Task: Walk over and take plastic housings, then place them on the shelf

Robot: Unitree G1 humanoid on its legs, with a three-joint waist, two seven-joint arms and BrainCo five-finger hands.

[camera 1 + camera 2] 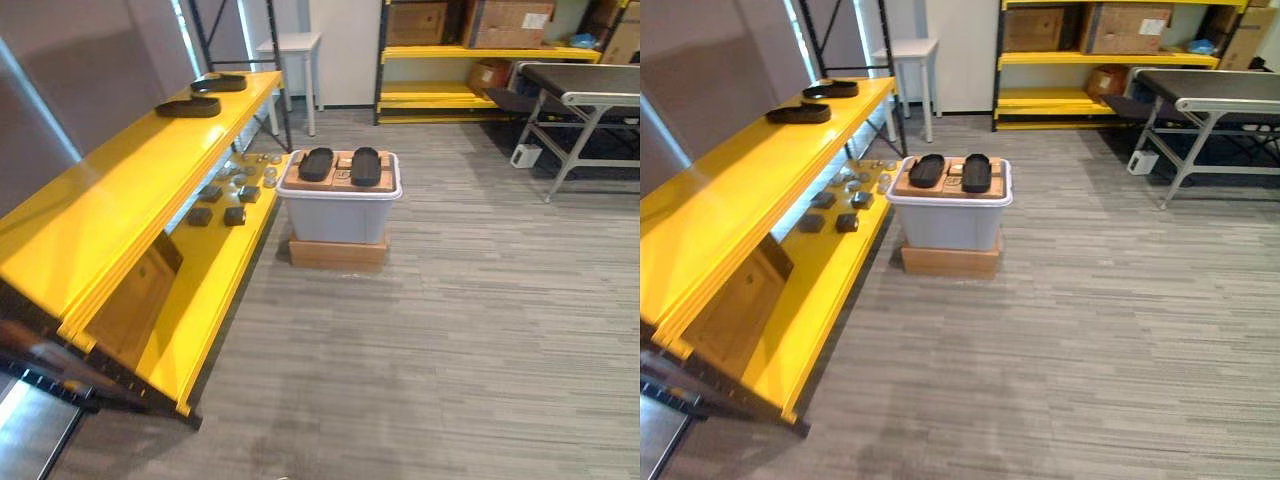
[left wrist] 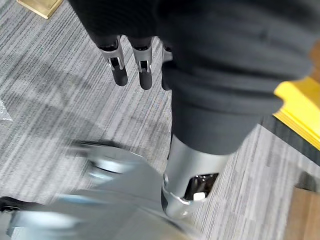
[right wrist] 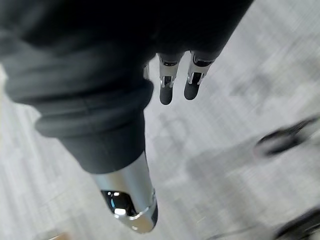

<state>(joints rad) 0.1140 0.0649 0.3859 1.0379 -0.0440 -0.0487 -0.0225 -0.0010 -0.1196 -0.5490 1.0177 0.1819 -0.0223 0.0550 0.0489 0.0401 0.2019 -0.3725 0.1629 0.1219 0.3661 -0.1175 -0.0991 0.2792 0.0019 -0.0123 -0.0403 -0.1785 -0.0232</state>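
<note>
Two black plastic housings (image 1: pixel 316 163) are seen lying side by side on cardboard boxes packed inside a pale grey plastic tub (image 1: pixel 335 215), just above the middle of the frame. The tub is stood on a flat brown box (image 1: pixel 338 253) on the grey carpet (image 1: pixel 450 350). A second pair of housings (image 1: pixel 188 106) is already laid on the top board of the yellow shelf (image 1: pixel 110 210) at upper left, one behind the other. Small parts (image 1: pixel 225 200) are scattered on the lower board beside the tub.

The walk-over is judged to be the step in hand, as the tub is set well apart from the lower edge of the frame and nothing has been grasped. The next move calls for the gap to be closed and the tub to be squared up to. A low reach will then be needed, since the housings sit well below the top board.

The tub, the housings and the shelf are given by the eye views, while the hands are given by the wrist views. The left hand (image 2: pixel 119 67) is hung over bare carpet with fingers straight and released, nothing held, and a yellow edge (image 2: pixel 297 107) – probably the shelf's – is caught beside it. The right hand (image 3: pixel 167 85) is likewise slack and empty above the carpet
</note>
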